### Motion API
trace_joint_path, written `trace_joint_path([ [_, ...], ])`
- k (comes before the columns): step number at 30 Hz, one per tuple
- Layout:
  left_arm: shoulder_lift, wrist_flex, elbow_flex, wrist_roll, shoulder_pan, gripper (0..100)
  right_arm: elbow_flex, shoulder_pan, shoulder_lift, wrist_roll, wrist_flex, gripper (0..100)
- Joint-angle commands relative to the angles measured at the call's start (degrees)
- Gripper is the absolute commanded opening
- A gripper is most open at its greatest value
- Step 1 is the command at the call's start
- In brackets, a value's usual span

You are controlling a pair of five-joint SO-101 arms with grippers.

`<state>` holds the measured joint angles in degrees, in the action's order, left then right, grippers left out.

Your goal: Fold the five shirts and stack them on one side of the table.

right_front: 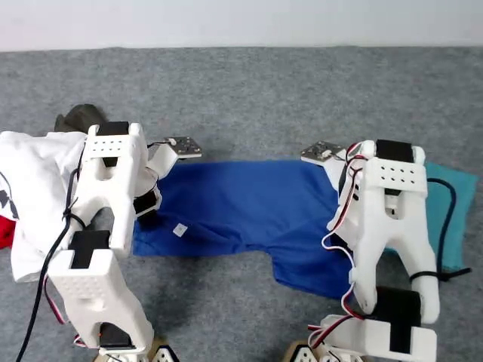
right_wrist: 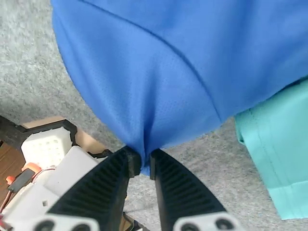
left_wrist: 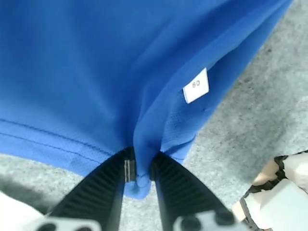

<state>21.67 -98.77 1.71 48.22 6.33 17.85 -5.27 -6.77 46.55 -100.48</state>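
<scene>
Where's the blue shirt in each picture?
High view: blue shirt spread between the two arms.
Left wrist view: its hem pinched in the left gripper.
Right wrist view: its edge pinched in the right gripper, teal shirt beside it.
Shared landmark: grey table cover.

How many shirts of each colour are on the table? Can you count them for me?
blue shirt: 1
teal shirt: 1
white shirt: 1
red cloth, just peeking out at the edge, likely a shirt: 1
dark cloth, tucked behind the white one, likely a shirt: 1
Total: 5
</scene>
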Motion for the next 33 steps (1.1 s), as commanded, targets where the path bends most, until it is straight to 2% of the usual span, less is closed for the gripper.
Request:
trace_joint_path([
  [1,-1.05,-1.67,-0.22,0.44,0.35,5,-0.53,-0.84,-3.12,0.62,-2.24,5.4],
  [4,-2.37,-1.67,0.04,0.35,0.35,8,-0.62,-0.92,-3.21,-0.18,-2.33,16.2],
  [6,-4.40,-1.67,0.13,0.26,0.26,10,-1.58,-0.75,-3.21,-1.67,-2.33,18.6],
  [14,-16.00,-1.76,6.37,1.58,0.62,13,-9.67,-0.84,-2.59,-1.93,-2.24,18.5],
  [20,-21.98,0.18,7.16,2.81,0.62,12,-10.81,1.71,-2.59,-2.29,1.19,18.4],
  [23,-22.51,2.99,7.25,2.73,0.62,8,-10.81,3.30,-2.51,-4.04,3.21,18.3],
  [27,-22.51,2.37,7.43,2.81,0.35,1,-10.73,4.70,-2.51,-6.33,4.00,18.3],
  [33,-22.51,-0.97,7.52,2.73,0.62,10,-10.64,4.62,-2.51,-6.42,3.74,18.3],
])
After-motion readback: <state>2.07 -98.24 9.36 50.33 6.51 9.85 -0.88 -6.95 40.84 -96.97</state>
